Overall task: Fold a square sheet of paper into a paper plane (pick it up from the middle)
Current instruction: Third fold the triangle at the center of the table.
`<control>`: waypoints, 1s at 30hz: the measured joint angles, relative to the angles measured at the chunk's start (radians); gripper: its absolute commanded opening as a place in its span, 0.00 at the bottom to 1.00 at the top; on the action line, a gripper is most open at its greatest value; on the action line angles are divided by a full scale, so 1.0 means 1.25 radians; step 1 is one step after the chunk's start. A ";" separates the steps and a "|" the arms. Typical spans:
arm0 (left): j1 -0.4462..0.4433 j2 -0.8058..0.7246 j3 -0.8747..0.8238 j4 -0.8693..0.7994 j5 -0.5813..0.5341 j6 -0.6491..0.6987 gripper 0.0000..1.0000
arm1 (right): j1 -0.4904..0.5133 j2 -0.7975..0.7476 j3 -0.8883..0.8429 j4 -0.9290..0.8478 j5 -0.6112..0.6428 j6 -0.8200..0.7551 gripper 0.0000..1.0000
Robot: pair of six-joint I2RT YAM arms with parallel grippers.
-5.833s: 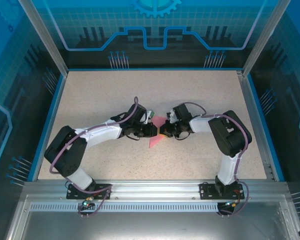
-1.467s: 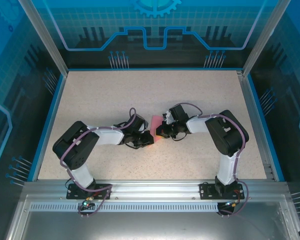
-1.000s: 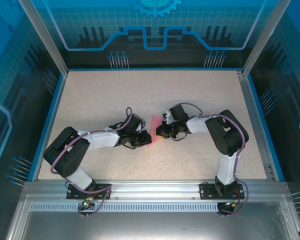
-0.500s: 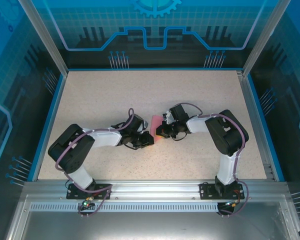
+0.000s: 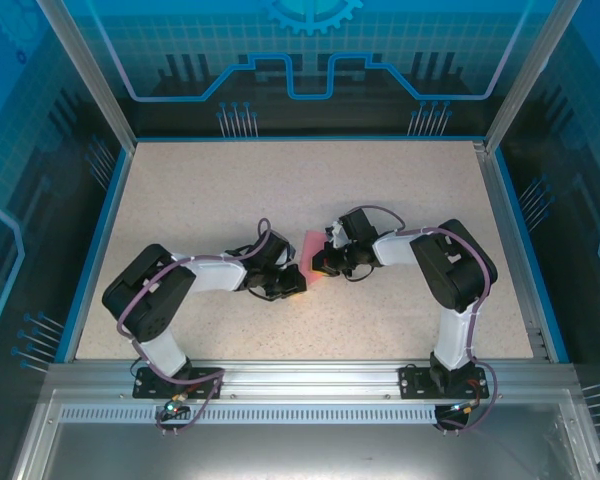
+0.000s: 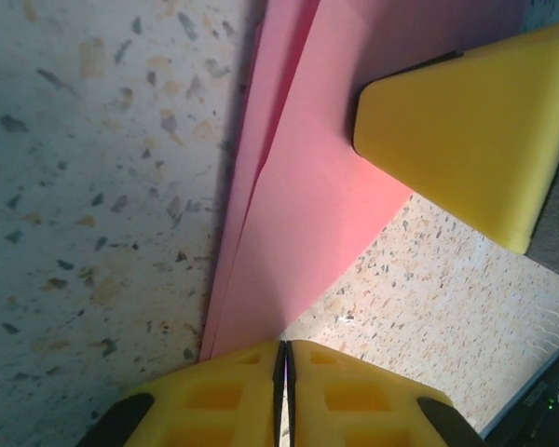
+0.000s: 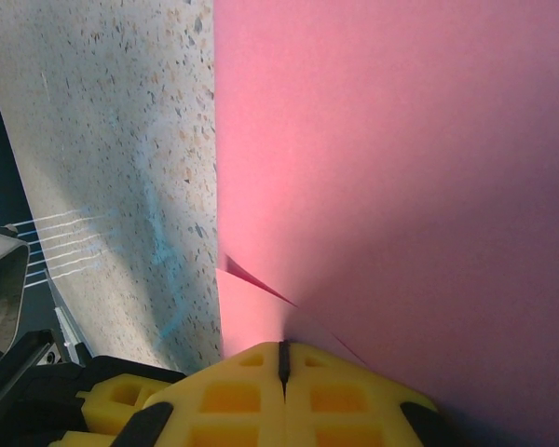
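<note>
Folded pink paper (image 5: pixel 311 244) is lying near the centre of the table (image 5: pixel 230 190), between the two arms. The left gripper (image 6: pixel 283 350) is beside one corner, jaws slightly open. The right gripper (image 7: pixel 281 352) is pressing down on top of the paper, jaws closed.

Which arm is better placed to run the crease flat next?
Probably left: the left tool, slightly open, sits at a layered corner of the pink-red folded paper sheet, while the right tool, shut, rests on the sheet and seems to pin it.
</note>
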 measured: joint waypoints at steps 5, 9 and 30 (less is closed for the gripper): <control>0.019 -0.012 -0.033 0.038 0.018 -0.016 0.12 | -0.001 0.002 0.004 -0.006 -0.001 -0.005 0.00; 0.052 -0.022 -0.071 0.084 0.060 -0.054 0.13 | -0.002 0.005 0.009 -0.013 -0.004 -0.005 0.00; 0.081 0.009 0.005 0.128 0.121 -0.123 0.15 | -0.002 0.005 0.012 -0.017 -0.004 -0.005 0.00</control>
